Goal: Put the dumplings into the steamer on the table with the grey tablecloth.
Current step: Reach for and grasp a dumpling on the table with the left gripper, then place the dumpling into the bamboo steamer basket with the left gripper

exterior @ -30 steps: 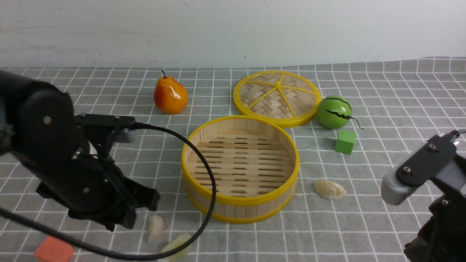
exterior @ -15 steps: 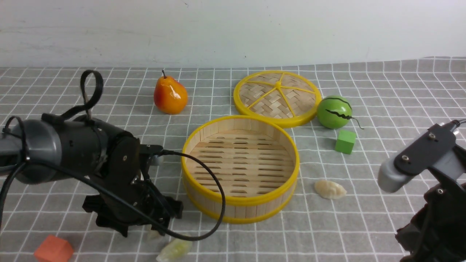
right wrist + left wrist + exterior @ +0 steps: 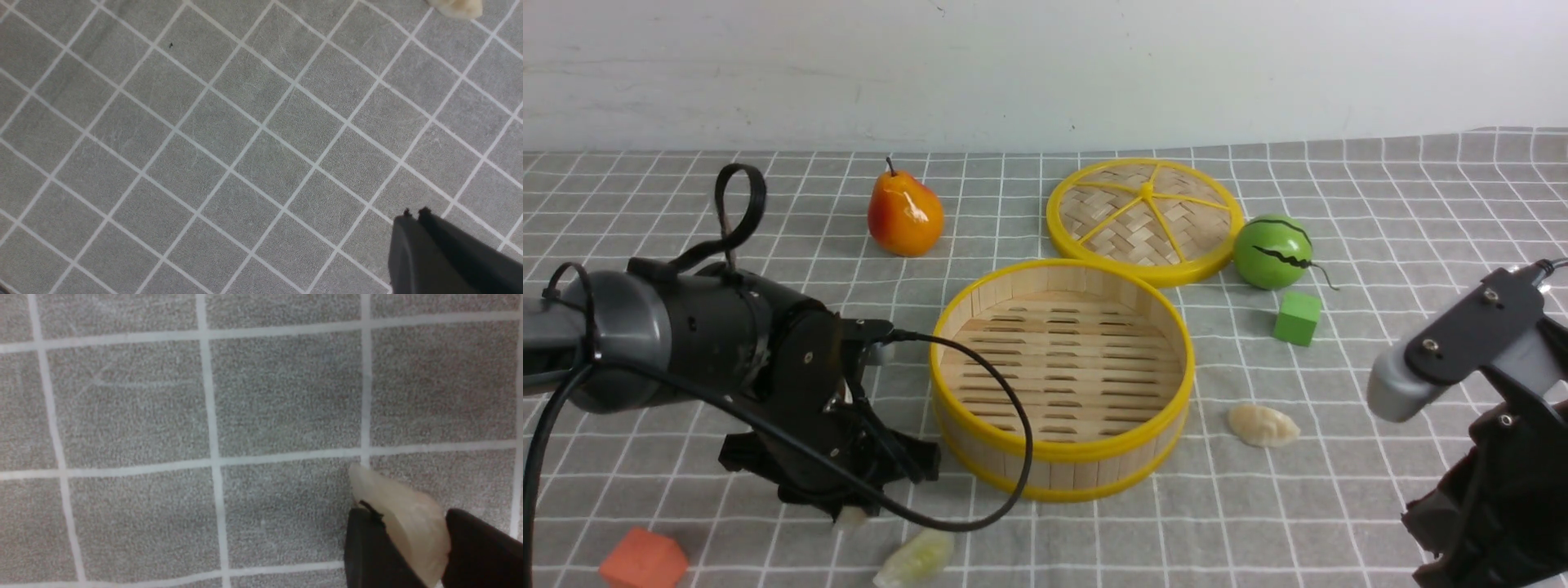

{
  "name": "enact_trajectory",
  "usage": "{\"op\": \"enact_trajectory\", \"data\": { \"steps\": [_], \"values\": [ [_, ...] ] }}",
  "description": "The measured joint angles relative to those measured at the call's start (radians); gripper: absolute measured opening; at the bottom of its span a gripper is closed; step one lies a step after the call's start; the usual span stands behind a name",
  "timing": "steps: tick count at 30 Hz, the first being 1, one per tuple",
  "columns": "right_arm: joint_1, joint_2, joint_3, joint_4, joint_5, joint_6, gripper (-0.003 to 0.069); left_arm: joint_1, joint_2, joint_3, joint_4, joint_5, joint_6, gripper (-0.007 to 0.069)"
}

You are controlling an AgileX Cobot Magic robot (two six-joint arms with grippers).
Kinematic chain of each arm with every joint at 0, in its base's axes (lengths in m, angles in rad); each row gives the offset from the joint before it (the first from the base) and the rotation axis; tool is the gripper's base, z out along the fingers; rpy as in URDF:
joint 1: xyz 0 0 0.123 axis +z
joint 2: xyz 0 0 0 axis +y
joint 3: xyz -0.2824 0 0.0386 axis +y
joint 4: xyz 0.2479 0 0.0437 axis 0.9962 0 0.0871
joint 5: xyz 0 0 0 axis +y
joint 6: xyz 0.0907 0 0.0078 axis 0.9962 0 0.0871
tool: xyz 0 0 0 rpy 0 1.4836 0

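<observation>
The steamer point(image 3: 1062, 472), a round bamboo basket with yellow rims, stands at the table's middle with nothing in it. My left gripper point(image 3: 854, 513) is low at the steamer's front left, closing on a cream-white dumpling point(image 3: 402, 516) that rests near the grey tablecloth point(image 3: 1388, 204). A pale green dumpling point(image 3: 916, 557) lies just beside it at the front edge. Another cream-white dumpling point(image 3: 1263, 425) lies right of the steamer and shows in the right wrist view point(image 3: 455, 7). My right gripper point(image 3: 414, 214) is shut and empty, above bare cloth at the front right.
A flat woven disc with yellow spokes point(image 3: 1145, 219) lies behind the steamer. A pear point(image 3: 904, 215) stands at the back left, a small watermelon point(image 3: 1272, 251) and a green cube point(image 3: 1297, 318) at the right. An orange cube point(image 3: 642, 560) sits at the front left.
My left arm swung down and right onto the cream-white dumpling in front of the steamer and began closing on it. The right arm shifted slightly.
</observation>
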Motion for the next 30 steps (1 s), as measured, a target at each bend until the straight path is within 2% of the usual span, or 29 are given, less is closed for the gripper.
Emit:
{"op": "enact_trajectory", "data": {
  "steps": [3,7,9,13,17,22,27,30],
  "values": [
    [0.0,0.0,0.0,0.0,0.002,0.005,0.0014,0.0,0.0,-0.011,0.003,0.022,0.003,0.0201],
    [0.0,0.0,0.0,0.0,0.027,0.008,0.0015,-0.002,-0.013,-0.101,-0.001,0.143,0.054,0.0166],
    [0.0,0.0,-0.001,0.0,0.047,0.008,0.0019,-0.019,-0.028,-0.232,-0.01,0.225,0.099,0.0166],
    [0.0,-0.004,-0.002,0.001,0.074,0.008,0.002,-0.08,-0.016,-0.42,-0.027,0.289,0.134,0.0166],
    [0.0,-0.035,-0.002,0.015,0.121,0.008,0.0021,-0.168,0.103,-0.7,-0.044,0.353,0.143,0.0166],
    [0.0,-0.103,-0.002,0.04,0.168,0.008,0.0027,-0.199,0.324,-0.942,-0.054,0.411,0.137,0.0166],
    [0.0,-0.185,-0.002,0.046,0.19,0.008,0.0033,-0.199,0.507,-1.108,-0.034,0.452,0.1,0.0166],
    [0.0,-0.218,-0.003,0.046,0.196,0.008,0.0036,-0.199,0.556,-1.138,-0.033,0.453,0.086,0.0166]
  ]
}}
